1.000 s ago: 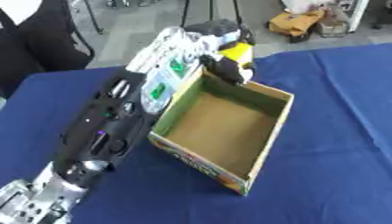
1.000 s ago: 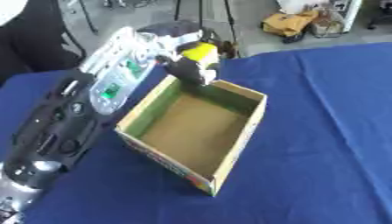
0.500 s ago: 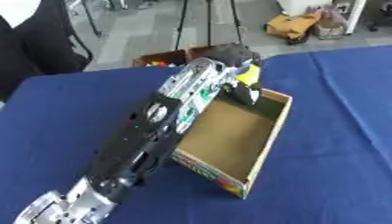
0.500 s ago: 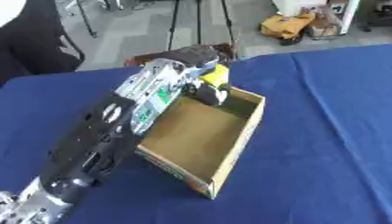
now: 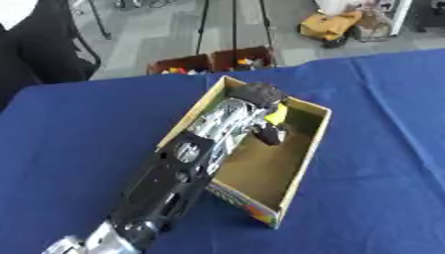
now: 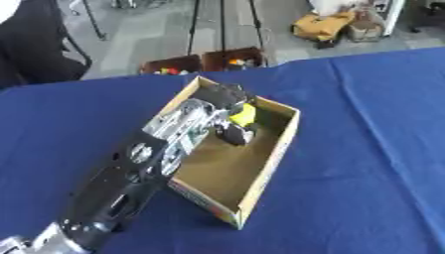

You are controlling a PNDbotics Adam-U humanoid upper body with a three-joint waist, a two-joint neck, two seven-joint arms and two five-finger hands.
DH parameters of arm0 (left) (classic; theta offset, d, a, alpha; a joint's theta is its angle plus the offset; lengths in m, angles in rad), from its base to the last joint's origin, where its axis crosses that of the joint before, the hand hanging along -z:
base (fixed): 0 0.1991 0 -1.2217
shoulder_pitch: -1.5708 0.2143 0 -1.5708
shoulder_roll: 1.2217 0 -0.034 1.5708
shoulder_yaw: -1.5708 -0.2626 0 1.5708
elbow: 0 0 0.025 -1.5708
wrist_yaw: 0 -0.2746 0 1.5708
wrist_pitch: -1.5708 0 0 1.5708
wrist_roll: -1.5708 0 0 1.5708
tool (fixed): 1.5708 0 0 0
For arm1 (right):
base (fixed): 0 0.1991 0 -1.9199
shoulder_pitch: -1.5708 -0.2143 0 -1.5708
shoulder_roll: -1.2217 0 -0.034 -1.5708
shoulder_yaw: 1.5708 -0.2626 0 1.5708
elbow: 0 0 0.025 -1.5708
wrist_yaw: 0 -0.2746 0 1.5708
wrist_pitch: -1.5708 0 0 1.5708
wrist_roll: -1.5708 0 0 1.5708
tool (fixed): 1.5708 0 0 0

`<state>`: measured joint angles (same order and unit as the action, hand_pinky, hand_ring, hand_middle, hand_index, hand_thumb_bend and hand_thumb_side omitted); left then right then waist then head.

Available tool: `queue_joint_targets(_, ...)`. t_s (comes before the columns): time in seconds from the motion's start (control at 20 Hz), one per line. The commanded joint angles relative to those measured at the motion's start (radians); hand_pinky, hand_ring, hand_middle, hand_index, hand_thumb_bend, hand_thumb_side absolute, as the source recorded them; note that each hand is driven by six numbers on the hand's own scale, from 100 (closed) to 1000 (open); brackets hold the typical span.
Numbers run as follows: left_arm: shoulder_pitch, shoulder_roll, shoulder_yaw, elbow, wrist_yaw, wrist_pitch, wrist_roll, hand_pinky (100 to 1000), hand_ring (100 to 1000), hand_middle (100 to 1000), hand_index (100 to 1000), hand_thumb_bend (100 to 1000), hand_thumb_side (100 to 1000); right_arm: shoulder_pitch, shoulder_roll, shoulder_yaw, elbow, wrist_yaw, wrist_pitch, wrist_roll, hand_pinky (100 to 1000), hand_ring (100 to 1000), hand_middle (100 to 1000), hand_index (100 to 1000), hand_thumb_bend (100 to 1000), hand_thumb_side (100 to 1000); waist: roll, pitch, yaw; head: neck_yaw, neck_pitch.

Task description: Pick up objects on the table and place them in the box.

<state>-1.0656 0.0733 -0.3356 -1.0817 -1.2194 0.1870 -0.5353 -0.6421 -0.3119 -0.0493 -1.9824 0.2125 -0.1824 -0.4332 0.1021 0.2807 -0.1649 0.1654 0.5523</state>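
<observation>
Left arm (image 5: pixel 170 183): black and silver, enters from the lower left and runs diagonally up and right, crossing the near-left wall of the box.

Left hand (image 5: pixel 254 101): inside the far end of the box, above its floor, fingers curled down and clenched round a small yellow object. Whether the object touches the cardboard floor cannot be told.

Yellow object (image 6: pixel 244 113): small, shape unclear, mostly covered by the fingers; only a yellow patch shows on the hand's right side. It sits within the box walls, toward the far corner.

Box (image 5: pixel 304 149): open cardboard tray with a printed outer side, roughly square, lying at an angle to the arm. Its floor in front of the hand is bare brown card.

Counter (image 5: pixel 382 163): covered in blue cloth; no other loose objects show on it in either view.

Right hand: not visible in either view.

Key relation: the object lies directly under the left hand and inside the box, so the coming move appears to call for the hand to lower it further, then for the fingers to release it, then for the arm to back out toward the lower left, clearing the near-left wall it now overhangs.

Step judged: placing, close to release.
</observation>
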Motion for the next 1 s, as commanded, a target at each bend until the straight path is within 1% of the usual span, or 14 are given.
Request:
queue_joint_targets(0.05,-0.010,-0.006,0.000,0.010,0.001,-0.006,0.010,370,536,656,904,100,349,-0.017,-0.011,-0.009,-0.018,-0.004,0.001,0.003,767,733,617,762,100,422,-0.004,-0.001,0.000,0.001,-0.011)
queue_joint_targets(0.2,-0.002,-0.014,0.000,0.026,0.014,-0.011,0.013,375,540,665,910,100,360,-0.016,-0.009,-0.008,-0.018,-0.005,0.001,0.003,767,733,617,762,100,421,-0.004,0.000,0.003,-0.001,-0.013)
queue_joint_targets(0.3,0.001,-0.017,-0.001,0.031,0.025,-0.015,0.015,397,553,684,919,100,398,-0.016,-0.008,-0.008,-0.018,-0.005,0.001,0.004,767,733,617,762,100,422,-0.004,0.001,0.005,-0.001,-0.015)
queue_joint_targets(0.4,0.004,-0.019,-0.001,0.034,0.035,-0.020,0.018,427,574,705,927,100,466,-0.016,-0.009,-0.009,-0.018,-0.005,0.001,0.004,766,733,616,762,100,422,-0.004,0.001,0.006,-0.001,-0.015)
queue_joint_targets(0.5,0.006,-0.021,-0.005,0.033,0.045,-0.032,0.016,492,647,729,936,100,552,-0.016,-0.009,-0.009,-0.018,-0.006,0.001,0.004,766,733,616,762,100,422,-0.004,0.001,0.006,-0.002,-0.015)
queue_joint_targets(0.55,0.007,-0.021,-0.007,0.031,0.048,-0.039,0.013,520,681,746,941,100,580,-0.015,-0.010,-0.009,-0.018,-0.006,0.001,0.003,766,733,616,762,100,422,-0.004,0.001,0.007,-0.002,-0.015)
queue_joint_targets(0.6,0.008,-0.021,-0.008,0.030,0.049,-0.046,0.009,528,696,756,943,100,600,-0.015,-0.010,-0.009,-0.018,-0.006,0.001,0.003,766,733,616,762,100,422,-0.004,0.001,0.008,-0.003,-0.014)
queue_joint_targets(0.7,0.010,-0.021,-0.009,0.028,0.052,-0.058,0.000,615,784,806,960,100,673,-0.013,-0.010,-0.010,-0.018,-0.006,0.001,0.003,766,733,616,762,100,422,-0.004,0.000,0.010,-0.003,-0.014)
queue_joint_targets(0.75,0.010,-0.020,-0.009,0.025,0.053,-0.063,-0.003,677,824,827,973,100,696,-0.013,-0.010,-0.010,-0.018,-0.006,0.002,0.003,766,733,616,762,100,422,-0.004,0.000,0.011,-0.003,-0.013)
queue_joint_targets(0.8,0.010,-0.019,-0.008,0.022,0.052,-0.065,-0.008,763,879,853,984,100,732,-0.012,-0.009,-0.010,-0.018,-0.006,0.002,0.003,766,733,616,762,100,421,-0.004,-0.001,0.012,-0.004,-0.013)
queue_joint_targets(0.85,0.010,-0.017,-0.007,0.016,0.050,-0.067,-0.013,788,895,863,989,100,752,-0.012,-0.009,-0.010,-0.018,-0.006,0.002,0.003,766,733,616,762,100,421,-0.004,-0.002,0.014,-0.005,-0.012)
queue_joint_targets(0.9,0.009,-0.015,-0.007,0.009,0.047,-0.068,-0.020,873,957,906,1000,100,832,-0.011,-0.008,-0.010,-0.018,-0.006,0.002,0.003,766,733,616,762,100,421,-0.004,-0.003,0.015,-0.006,-0.012)
queue_joint_targets(0.95,0.008,-0.012,-0.007,-0.001,0.041,-0.071,-0.029,873,957,906,1000,100,832,-0.009,-0.008,-0.010,-0.018,-0.006,0.002,0.003,766,733,616,762,100,421,-0.004,-0.004,0.017,-0.007,-0.012)
queue_joint_targets(1.0,0.006,-0.008,-0.006,-0.016,0.036,-0.074,-0.037,950,997,938,1000,232,924,-0.008,-0.008,-0.010,-0.018,-0.006,0.002,0.003,766,733,616,762,100,420,-0.004,-0.006,0.019,-0.008,-0.011)
